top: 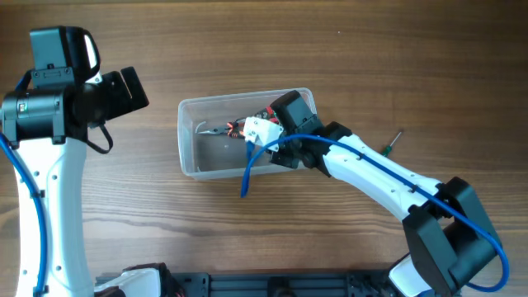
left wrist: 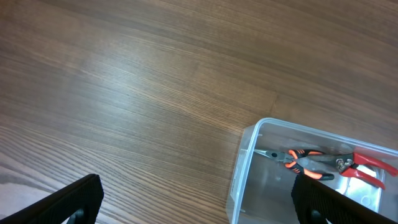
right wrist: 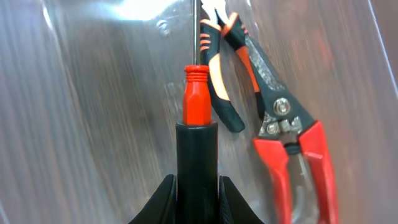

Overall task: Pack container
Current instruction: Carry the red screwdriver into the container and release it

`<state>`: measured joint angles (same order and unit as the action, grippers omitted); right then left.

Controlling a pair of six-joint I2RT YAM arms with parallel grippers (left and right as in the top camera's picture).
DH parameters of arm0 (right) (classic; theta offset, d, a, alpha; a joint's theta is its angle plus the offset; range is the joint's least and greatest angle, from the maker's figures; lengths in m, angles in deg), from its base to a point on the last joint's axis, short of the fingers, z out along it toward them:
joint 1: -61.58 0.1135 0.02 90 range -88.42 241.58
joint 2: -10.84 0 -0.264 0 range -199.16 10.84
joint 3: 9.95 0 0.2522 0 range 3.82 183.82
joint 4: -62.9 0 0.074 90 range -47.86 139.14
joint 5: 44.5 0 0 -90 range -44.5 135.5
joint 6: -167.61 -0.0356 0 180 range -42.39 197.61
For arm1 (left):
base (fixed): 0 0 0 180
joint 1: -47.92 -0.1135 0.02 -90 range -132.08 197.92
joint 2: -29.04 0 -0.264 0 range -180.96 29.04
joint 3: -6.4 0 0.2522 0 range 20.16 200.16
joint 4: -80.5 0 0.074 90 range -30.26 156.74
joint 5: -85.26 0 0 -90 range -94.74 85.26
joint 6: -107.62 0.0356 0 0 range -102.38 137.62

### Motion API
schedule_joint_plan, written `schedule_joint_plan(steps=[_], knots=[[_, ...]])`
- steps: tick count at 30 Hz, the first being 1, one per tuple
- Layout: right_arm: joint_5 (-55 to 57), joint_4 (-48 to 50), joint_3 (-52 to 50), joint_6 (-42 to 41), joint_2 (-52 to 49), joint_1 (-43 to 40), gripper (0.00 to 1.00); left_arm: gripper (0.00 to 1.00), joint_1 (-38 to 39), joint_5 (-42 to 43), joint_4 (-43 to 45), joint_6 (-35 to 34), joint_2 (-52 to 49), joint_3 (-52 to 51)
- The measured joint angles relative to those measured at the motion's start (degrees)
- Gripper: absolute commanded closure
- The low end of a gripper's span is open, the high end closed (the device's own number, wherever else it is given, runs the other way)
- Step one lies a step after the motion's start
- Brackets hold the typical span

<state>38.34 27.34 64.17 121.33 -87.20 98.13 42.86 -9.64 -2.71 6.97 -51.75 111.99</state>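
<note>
1. Clear plastic with rounded corners and a thick rim: the container [top: 191,140] sits mid-surface [top: 247,49], opening upward, its long axis running left-right in my overhead view.
2. My right gripper [right wrist: 197,190] is inside it, clamped on a red-and-black screwdriver [right wrist: 196,102]; only the right wrist view shows that grip.
3. The left wrist view shows orange-handled pliers [left wrist: 298,160] and red-handled snips [left wrist: 367,167] lying inside; overhead, the arm hides most of them.
4. My left gripper [left wrist: 196,186] hangs wide and empty near the container's left end.

Robotics lab, wood-grain table [top: 247,239], mounted arms [top: 371,169]
</note>
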Motion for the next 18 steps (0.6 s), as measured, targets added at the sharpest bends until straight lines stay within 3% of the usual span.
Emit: schedule_joint_plan(steps=[3,4,5,8,9,12,16,18], knots=[[0.2,-0.3,0.0,7.5,0.0,0.0,0.95,0.00,0.0,0.0,0.0,0.0,0.0,0.0],[0.2,-0.5,0.0,8.8,0.0,0.0,0.57,0.00,0.0,0.0,0.0,0.0,0.0,0.0],[0.2,-0.5,0.0,9.1,0.0,0.0,0.47,0.00,0.0,0.0,0.0,0.0,0.0,0.0],[3.9,1.2,0.1,3.2,0.0,0.0,0.42,0.00,0.0,0.0,0.0,0.0,0.0,0.0],[5.5,1.1,0.1,0.4,0.2,0.0,0.32,0.00,0.0,0.0,0.0,0.0,0.0,0.0],[11.3,0.4,2.0,-10.7,5.1,0.0,0.32,0.00,0.0,0.0,0.0,0.0,0.0,0.0],[17.0,-0.6,6.8,-21.5,21.5,0.0,0.32,0.00,0.0,0.0,0.0,0.0,0.0,0.0],[18.6,-5.9,7.7,-29.1,29.7,-2.1,0.33,0.00,0.0,0.0,0.0,0.0,0.0,0.0]])
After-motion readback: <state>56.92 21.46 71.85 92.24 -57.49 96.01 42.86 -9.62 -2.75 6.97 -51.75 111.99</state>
